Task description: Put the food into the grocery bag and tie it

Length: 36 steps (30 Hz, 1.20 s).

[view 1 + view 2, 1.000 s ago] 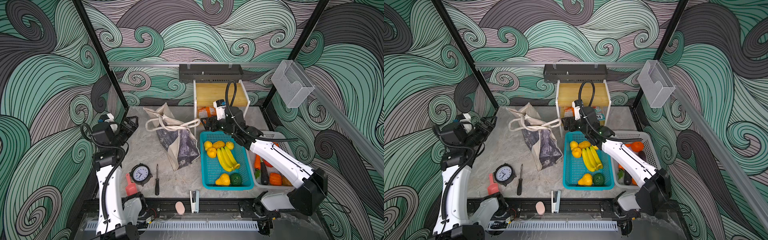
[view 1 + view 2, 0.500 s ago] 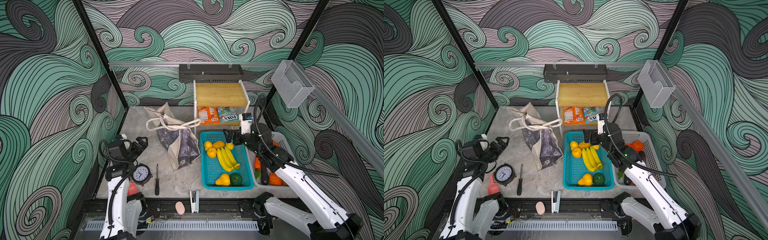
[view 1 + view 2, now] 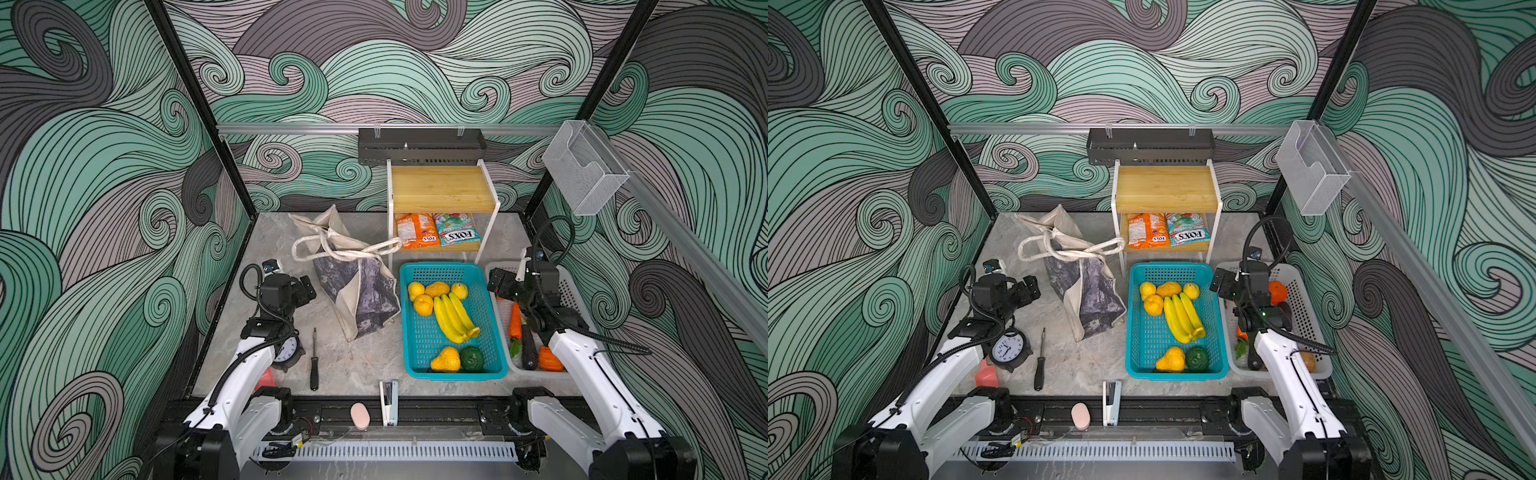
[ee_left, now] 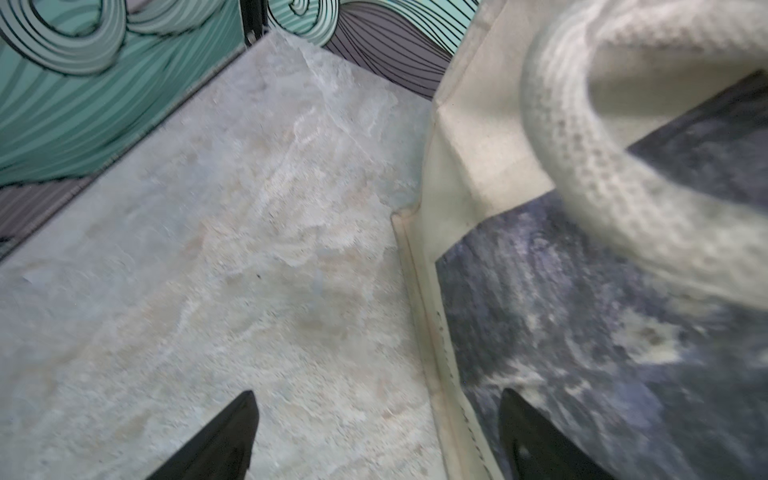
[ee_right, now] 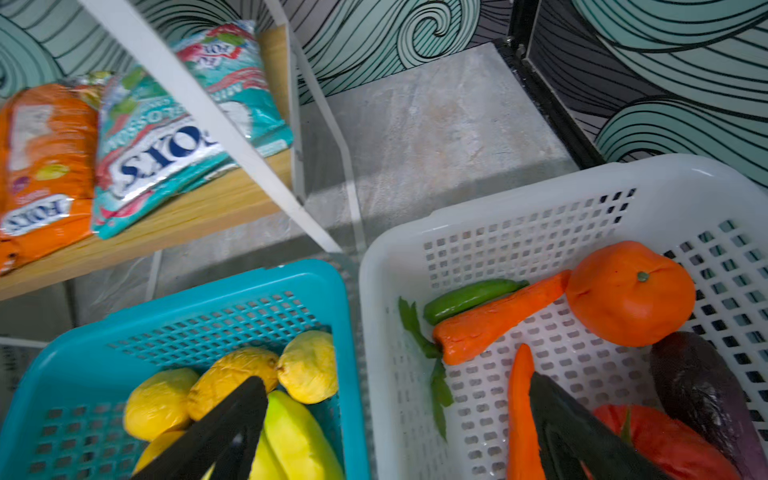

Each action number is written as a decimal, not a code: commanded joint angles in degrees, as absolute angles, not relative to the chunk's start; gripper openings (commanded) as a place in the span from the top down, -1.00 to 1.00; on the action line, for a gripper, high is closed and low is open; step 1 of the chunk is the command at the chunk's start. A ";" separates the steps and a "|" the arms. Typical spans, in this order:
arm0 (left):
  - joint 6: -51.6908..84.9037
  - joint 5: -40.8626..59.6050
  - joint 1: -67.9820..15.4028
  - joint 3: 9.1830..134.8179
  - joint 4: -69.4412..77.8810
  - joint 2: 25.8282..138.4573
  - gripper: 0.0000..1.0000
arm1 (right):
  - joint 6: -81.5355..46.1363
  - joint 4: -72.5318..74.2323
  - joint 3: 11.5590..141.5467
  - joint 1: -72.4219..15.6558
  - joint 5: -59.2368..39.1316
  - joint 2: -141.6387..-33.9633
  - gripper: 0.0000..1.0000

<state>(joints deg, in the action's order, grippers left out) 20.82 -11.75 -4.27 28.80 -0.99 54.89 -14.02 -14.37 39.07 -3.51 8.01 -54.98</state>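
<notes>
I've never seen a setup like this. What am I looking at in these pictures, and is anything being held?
These are two robot arms fixed at the front of a table, each ending in a two-fingered gripper. Two pictures look down from overhead; two come from cameras on the wrists. The left gripper hangs open beside the cream grocery bag; the right gripper is open over the border between the teal basket holding bananas and the white basket holding vegetables. Candy packets lie on a rack's lower shelf; a clock and screwdriver lie near the left arm. Nothing is held.
</notes>
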 commanded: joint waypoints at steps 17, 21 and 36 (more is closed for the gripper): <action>6.26 -10.24 4.00 25.46 25.86 74.12 -0.86 | -2.37 29.26 23.09 -1.85 15.25 -70.87 -0.98; 7.65 -6.20 5.34 25.96 27.95 75.83 -0.85 | -2.30 37.07 22.03 -1.68 13.49 -76.29 -0.96; 4.00 -0.06 5.76 26.34 39.24 87.41 -0.85 | -1.29 45.44 23.77 -1.15 8.66 -86.00 -0.98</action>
